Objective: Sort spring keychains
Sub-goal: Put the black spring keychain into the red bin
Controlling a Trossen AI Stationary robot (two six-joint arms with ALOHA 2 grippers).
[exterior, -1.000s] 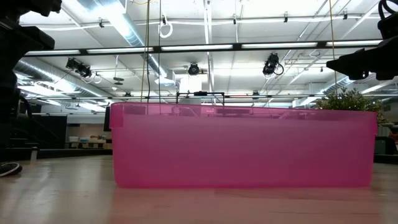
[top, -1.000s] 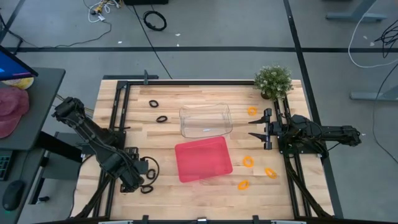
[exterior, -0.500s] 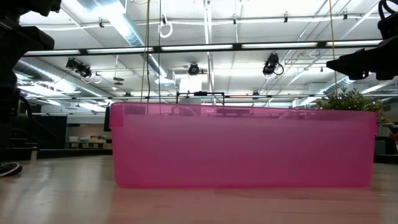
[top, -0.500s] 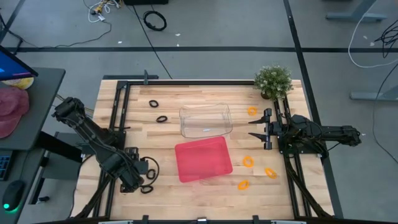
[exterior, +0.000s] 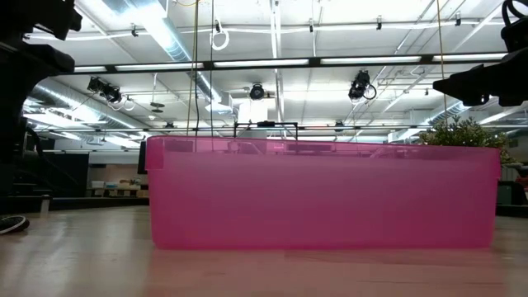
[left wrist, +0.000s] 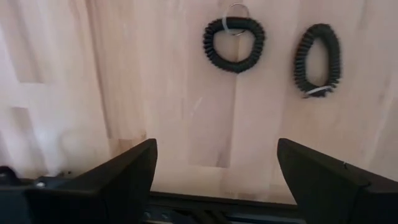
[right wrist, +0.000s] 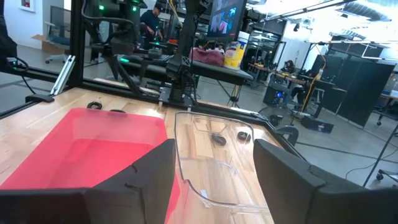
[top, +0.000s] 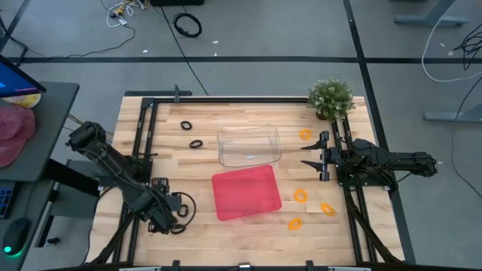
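Spring keychains, small coiled loops of black and orange plastic, lie scattered over my pale wooden counter. Two black coils sit directly under my left pincer at the near left corner: one round black coil with a thin metal ring and one narrower oval black coil just beside it, apart from each other and flat on the wood. My left pincer hangs above them with its fingers spread wide and nothing between them.

Two more black loops lie near the far left side, close to the clear plastic bin. Four orange loops are on the right: one orange coil near the small potted green plant, and three orange coils grouped near the front right, beside the red plastic tray. That tray stands at the counter's middle, touching or almost touching the clear bin behind it; I cannot tell which.

My right pincer waits at the right edge, pointing toward the clear bin, its fingers parted and holding nothing.
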